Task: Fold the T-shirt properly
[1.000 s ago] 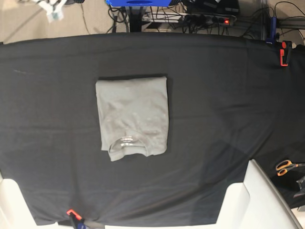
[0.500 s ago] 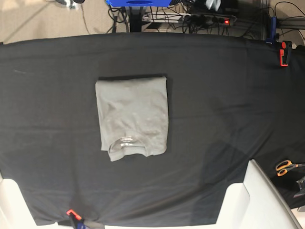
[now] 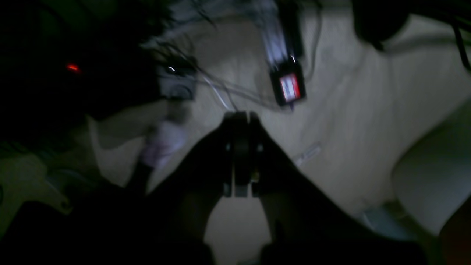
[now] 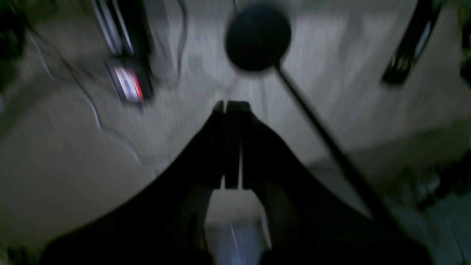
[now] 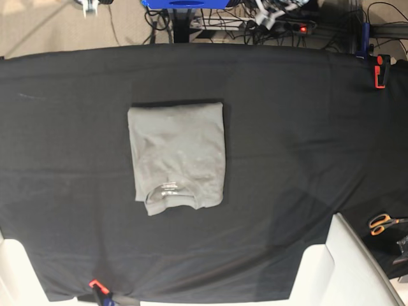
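The grey T-shirt (image 5: pixel 178 156) lies folded into a neat rectangle on the black cloth, left of the middle, with its collar and neck label (image 5: pixel 169 187) at the near end. Neither gripper is near it. In the left wrist view, my left gripper (image 3: pixel 241 115) is shut with nothing in it, over pale floor and cables. My right gripper (image 4: pixel 232 103) is likewise shut and empty, also over the floor beyond the table. Both wrist views are dim and blurred.
The black cloth (image 5: pixel 306 140) covers the whole table, held by orange clamps (image 5: pixel 380 70) at the far right and near left (image 5: pixel 97 285). Orange-handled scissors (image 5: pixel 382 223) lie at the right edge. Cables and a power strip (image 5: pixel 280 25) lie behind the table.
The T-shirt has not moved. Small pale parts at the top edge of the base view have shifted, and the blurred wrist views suggest both arms are moving.
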